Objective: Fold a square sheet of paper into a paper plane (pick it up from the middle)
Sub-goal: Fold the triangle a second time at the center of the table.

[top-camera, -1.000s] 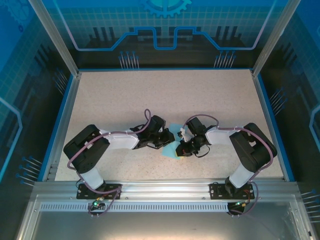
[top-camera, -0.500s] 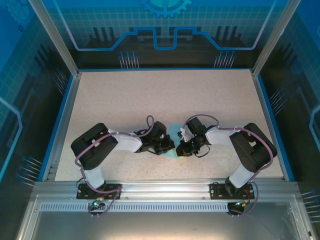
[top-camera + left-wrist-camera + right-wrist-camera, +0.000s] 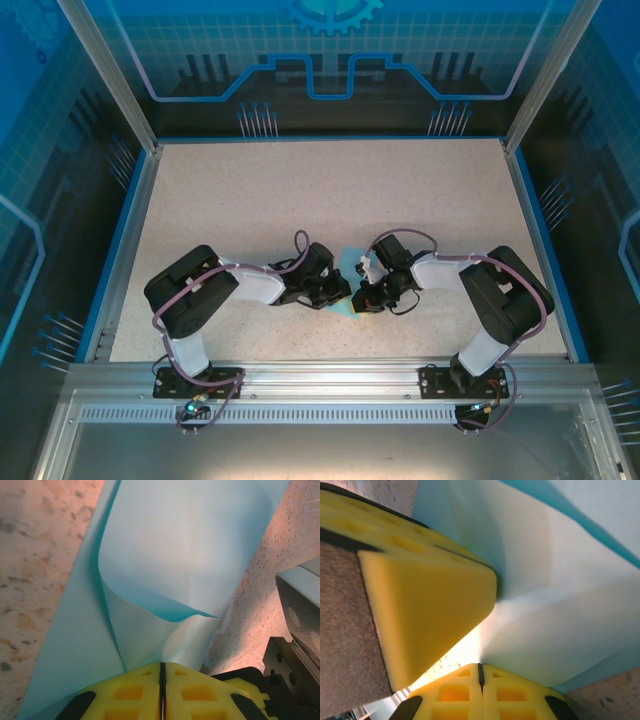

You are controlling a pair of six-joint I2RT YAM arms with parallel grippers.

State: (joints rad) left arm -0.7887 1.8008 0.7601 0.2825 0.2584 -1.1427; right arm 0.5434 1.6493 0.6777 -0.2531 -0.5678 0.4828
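Even overhead light is falling brightly on the tabletop (image 3: 300,190), leaving only soft, short shadows. Both wrist views are blurring up close, and the square sheet of paper (image 3: 190,545) is glowing light blue.

From above, the square sheet of paper (image 3: 350,256) is being mostly hidden beneath left claw (image 3: 333,291) and right claw (image 3: 366,297); its edges are being cropped in wrist views.
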